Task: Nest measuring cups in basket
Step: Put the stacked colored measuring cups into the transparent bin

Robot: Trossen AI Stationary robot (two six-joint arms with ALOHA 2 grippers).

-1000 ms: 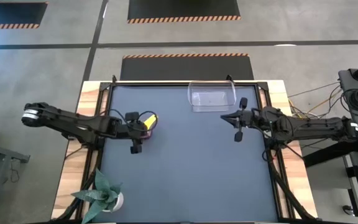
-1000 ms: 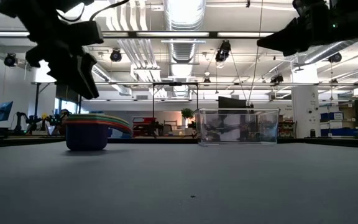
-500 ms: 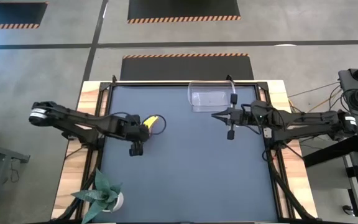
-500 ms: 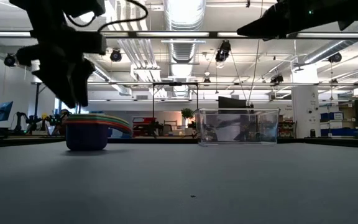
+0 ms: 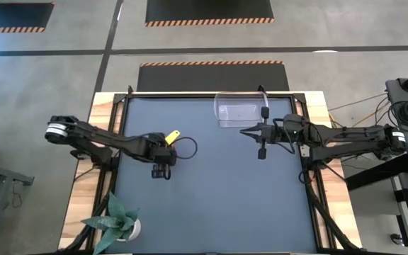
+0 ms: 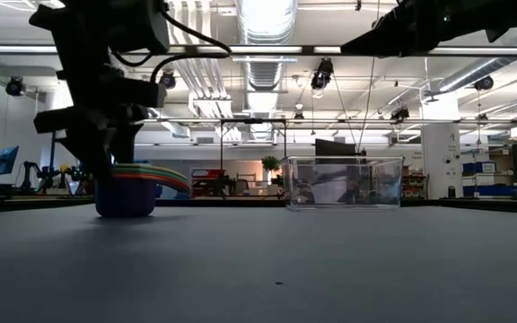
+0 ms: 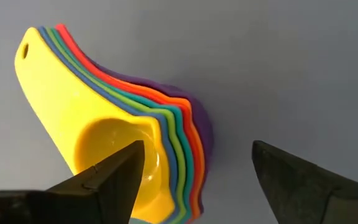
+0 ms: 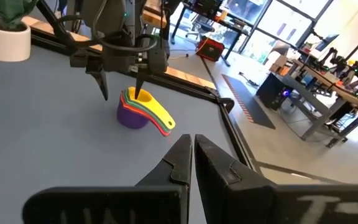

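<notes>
The measuring cups stand nested in one stack on the dark mat at the table's left, with the yellow cup on top and the purple one at the bottom. The handles fan out toward the far right. My left gripper is open and points steeply down over the stack. One finger is above the yellow bowl and the other is outside the purple wall; no touch shows. The clear basket rests on its base at the far middle. My right gripper is shut and held level, high above the mat near the basket.
A potted plant in a white pot stands at the near left corner. A black cable loop hangs beside my left wrist. Bare mat lies between the stack and the basket and across the near half.
My left gripper has moved downward, tipping more steeply onto the stack, and it has stayed open. My right gripper has risen and reached toward the table's left, rolling a little, then has held still. The stack and the basket have not moved.
</notes>
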